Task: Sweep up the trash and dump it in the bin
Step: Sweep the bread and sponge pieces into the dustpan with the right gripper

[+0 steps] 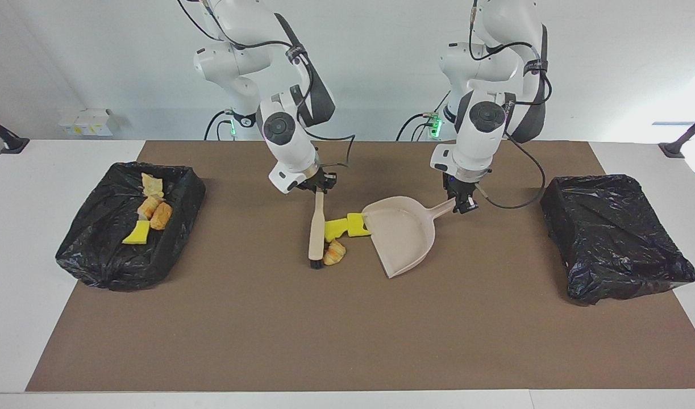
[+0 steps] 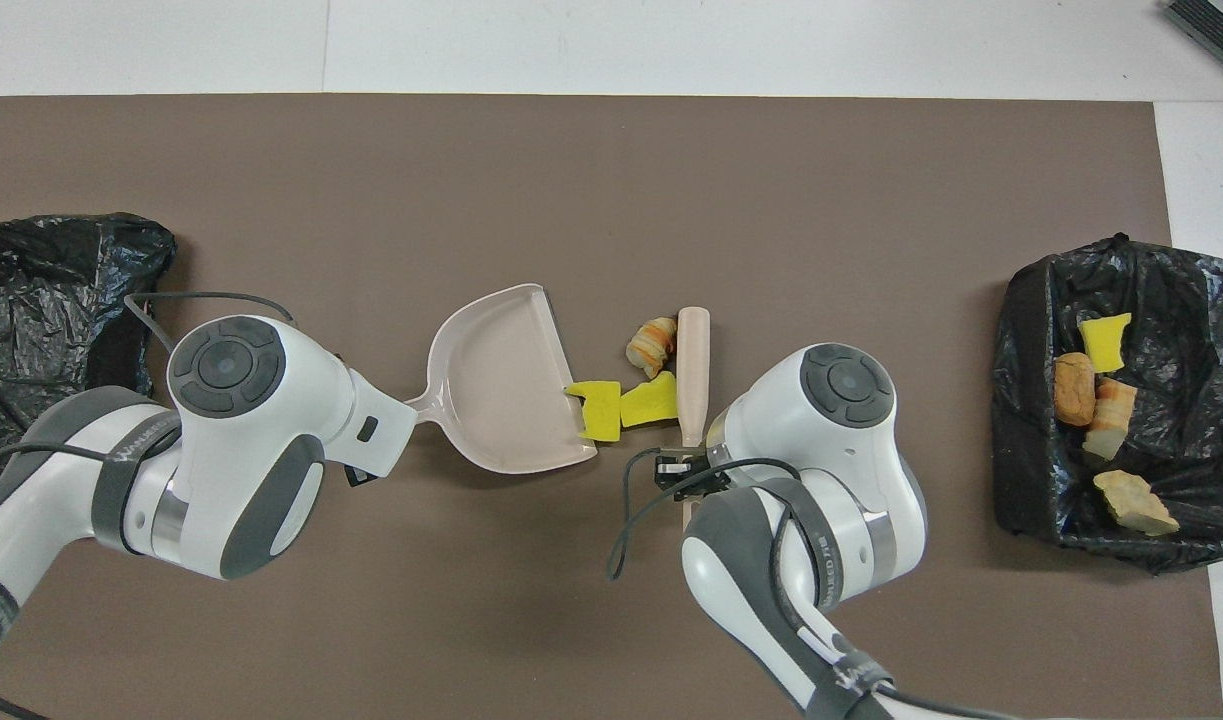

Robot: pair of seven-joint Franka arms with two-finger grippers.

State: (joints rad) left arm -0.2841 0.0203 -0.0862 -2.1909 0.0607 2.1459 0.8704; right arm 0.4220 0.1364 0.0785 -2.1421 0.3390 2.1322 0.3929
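Sweeping is the step in hand, judged from both views.

Facing view: the right end effector [image 1: 320, 185] is clamped on the handle of a pale wooden hand brush with dark bristles [image 1: 315, 229], which lies along the brown mat on the bench [image 1: 347, 335], bristle end pointing away from the robots. Just beside the brush, toward the left arm's end, lie two bright yellow sponge-like chunks [image 1: 347, 226] and a golden-brown croissant-like lump [image 1: 334, 253]. The leading yellow chunk touches the open lip of a beige plastic dustpan [image 1: 403, 234]. The left end effector [image 1: 462, 205] grips the dustpan's handle. A black-lined bin at the right arm's end [image 1: 130, 227] already holds several pieces; the black-lined bin at the left arm's end [image 1: 614, 236] looks empty.

Overhead view: the brush [image 2: 691, 372] lies beside the yellow chunks [image 2: 623, 405], which meet the dustpan's mouth [image 2: 516, 385]. The croissant-like lump [image 2: 652, 343] lies farther from the robots, against the brush, not yet at the pan. The arms' bodies partly cover both end effectors.

Next, likely, the brush must push all three pieces fully into the pan while the pan is held steady.
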